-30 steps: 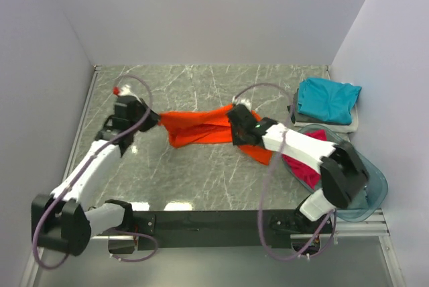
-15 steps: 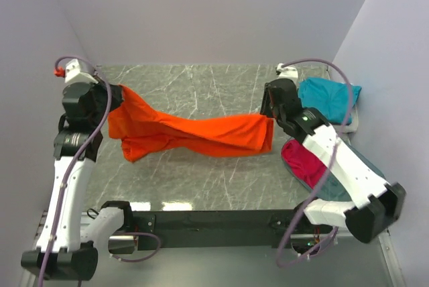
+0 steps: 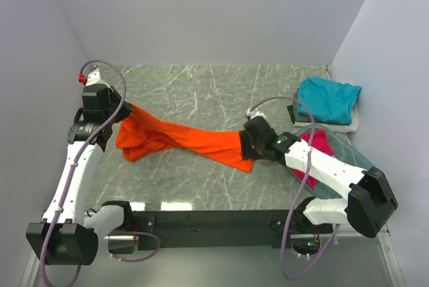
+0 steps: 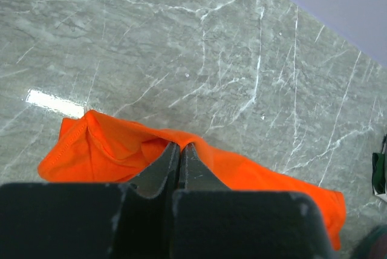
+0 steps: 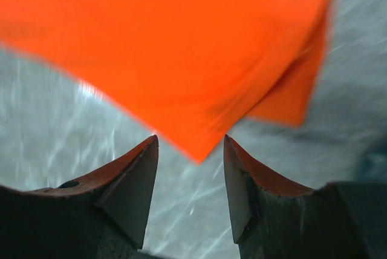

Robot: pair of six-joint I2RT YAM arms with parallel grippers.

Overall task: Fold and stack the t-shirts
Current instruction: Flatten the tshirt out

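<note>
The orange t-shirt lies stretched in a rumpled band across the marble table. My left gripper is shut on its left end and holds that end well above the table; in the left wrist view the jaws pinch a fold of the orange cloth. My right gripper is at the shirt's right end with its jaws open. In the right wrist view a blurred corner of the orange shirt hangs loose just beyond the right gripper, touching neither finger. A folded teal t-shirt rests on a pale one at the back right.
A clear bluish plastic tub stands at the right edge with a magenta-pink t-shirt in it, partly behind my right arm. Walls close in the table on the left, back and right. A black rail runs along the near edge.
The right gripper has opened and let go of the shirt's right end, dropping toward the near side. The left gripper has come down and inward, still gripping. The shirt has sagged onto the table.
</note>
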